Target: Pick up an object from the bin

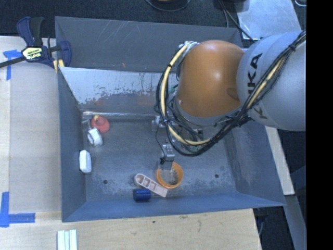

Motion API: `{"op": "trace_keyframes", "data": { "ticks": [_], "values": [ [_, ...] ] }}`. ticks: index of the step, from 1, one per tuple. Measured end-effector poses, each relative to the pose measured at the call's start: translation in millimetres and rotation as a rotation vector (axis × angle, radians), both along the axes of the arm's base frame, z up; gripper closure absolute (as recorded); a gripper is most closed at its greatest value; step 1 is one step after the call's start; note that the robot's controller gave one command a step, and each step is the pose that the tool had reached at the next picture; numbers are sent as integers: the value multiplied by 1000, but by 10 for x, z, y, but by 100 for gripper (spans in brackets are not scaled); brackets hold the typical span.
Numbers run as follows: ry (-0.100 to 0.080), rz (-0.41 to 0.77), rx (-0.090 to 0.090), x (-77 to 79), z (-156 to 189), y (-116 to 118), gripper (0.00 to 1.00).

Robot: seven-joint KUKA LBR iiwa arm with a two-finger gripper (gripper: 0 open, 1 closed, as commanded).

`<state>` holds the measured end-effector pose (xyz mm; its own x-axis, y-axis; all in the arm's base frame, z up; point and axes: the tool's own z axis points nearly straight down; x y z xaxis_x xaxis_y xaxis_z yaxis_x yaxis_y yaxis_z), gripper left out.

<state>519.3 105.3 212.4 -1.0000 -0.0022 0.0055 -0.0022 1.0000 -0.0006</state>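
Here the end effector (166,164) hangs over an orange ring (178,177) near the bin's (156,206) front wall; its opening cannot be told. Bare floor lies rightward.

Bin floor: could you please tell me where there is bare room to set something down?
Free: the floor between the white tube and the orange ring, and right of that ring. Crowded: front middle, with ring, beige tag and blue cap.
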Motion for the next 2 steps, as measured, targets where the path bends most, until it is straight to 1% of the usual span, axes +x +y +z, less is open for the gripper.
{"op": "trace_keyframes", "data": {
  "ticks": [1,2],
  "values": [
    [-9,-3,2,17,46,-4,0],
    [4,29,1,-56,-1440,-649,0]
  ]
}}
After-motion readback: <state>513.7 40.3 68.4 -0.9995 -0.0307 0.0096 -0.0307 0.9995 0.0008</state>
